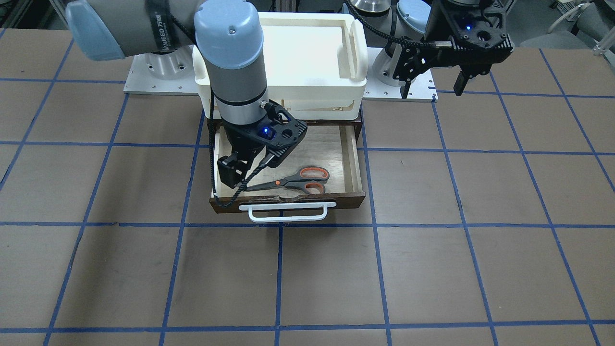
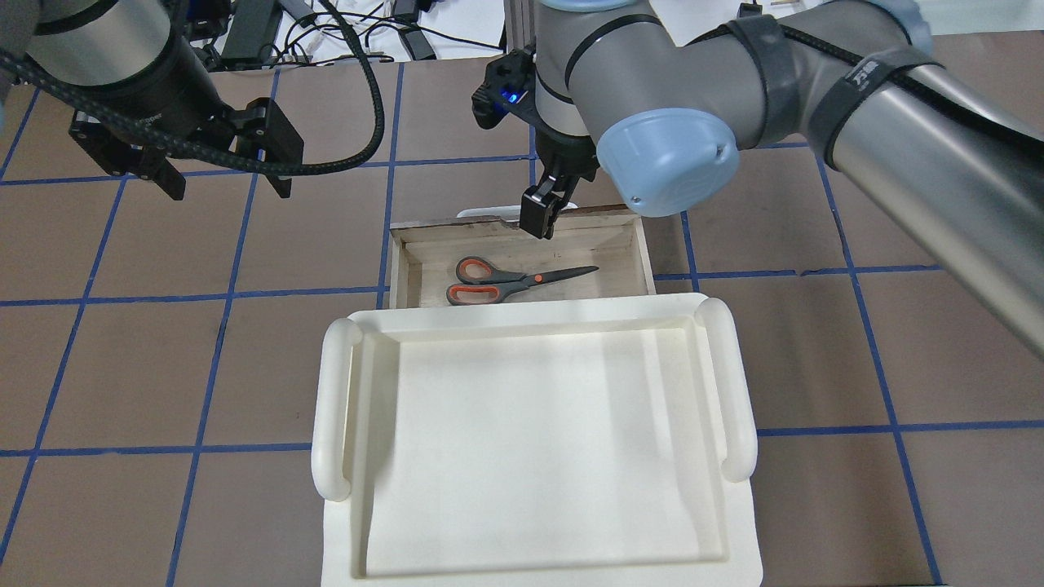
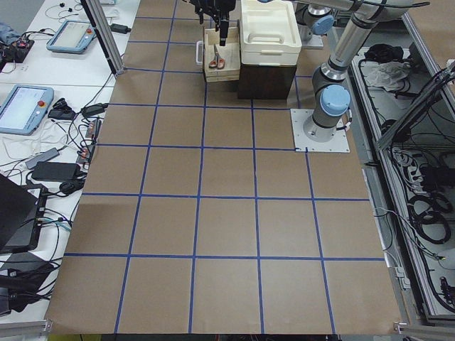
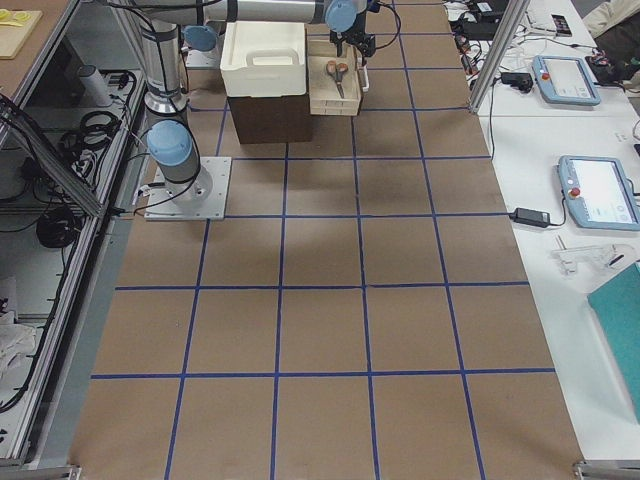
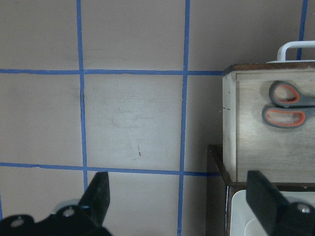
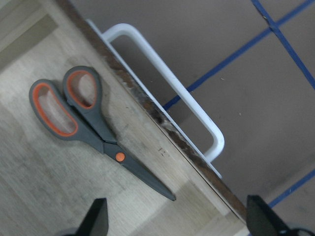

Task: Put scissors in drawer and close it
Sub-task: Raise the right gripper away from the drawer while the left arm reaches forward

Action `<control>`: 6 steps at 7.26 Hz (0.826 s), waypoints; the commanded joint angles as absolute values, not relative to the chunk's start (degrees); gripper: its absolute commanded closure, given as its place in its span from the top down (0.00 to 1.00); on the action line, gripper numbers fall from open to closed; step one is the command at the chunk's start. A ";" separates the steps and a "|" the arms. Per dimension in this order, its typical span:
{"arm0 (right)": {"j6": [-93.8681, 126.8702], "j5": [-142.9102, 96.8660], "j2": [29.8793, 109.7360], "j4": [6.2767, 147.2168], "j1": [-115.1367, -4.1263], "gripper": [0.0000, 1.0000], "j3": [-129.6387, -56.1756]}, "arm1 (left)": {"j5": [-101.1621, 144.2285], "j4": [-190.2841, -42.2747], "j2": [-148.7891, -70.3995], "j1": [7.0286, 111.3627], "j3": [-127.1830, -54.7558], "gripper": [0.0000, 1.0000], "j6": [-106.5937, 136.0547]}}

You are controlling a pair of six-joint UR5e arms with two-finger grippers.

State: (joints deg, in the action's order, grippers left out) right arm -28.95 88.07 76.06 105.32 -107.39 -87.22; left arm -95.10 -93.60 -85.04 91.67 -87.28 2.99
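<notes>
The scissors point(image 1: 293, 181) lie flat on the pale floor of the pulled-out drawer point(image 1: 331, 144), grey handles with orange lining, blades shut. They also show in the overhead view point(image 2: 506, 281) and in both wrist views point(image 5: 288, 103) point(image 6: 93, 128). My right gripper point(image 1: 230, 175) hangs open and empty above the drawer near its front edge, over the blade end point(image 2: 540, 214). The drawer's white bar handle point(image 1: 287, 211) sticks out at the front. My left gripper point(image 2: 228, 183) is open and empty, above the table well off to the side of the drawer.
A white plastic tray point(image 2: 334, 408) sits on top of the dark brown cabinet point(image 3: 266, 78) that the drawer slides out of. The brown table has a blue tape grid. The arm bases stand behind the cabinet.
</notes>
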 commanded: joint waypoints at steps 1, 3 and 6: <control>-8.87 87.46 78.39 100.05 -102.33 1.00 -87.28 | -95.10 -93.60 -85.08 91.67 -87.28 1.00 2.99; -6.94 88.41 82.68 98.53 -98.98 1.00 -87.28 | -95.01 -93.43 -85.08 91.67 -87.28 1.00 2.99; -5.45 89.81 85.76 96.96 -93.52 1.00 -87.54 | -94.05 -86.96 -89.37 91.93 -86.31 1.00 7.35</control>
State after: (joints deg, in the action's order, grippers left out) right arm -5.74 88.86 83.82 98.01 -95.03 -87.39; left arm -94.60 -90.26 -87.43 91.74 -86.81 4.95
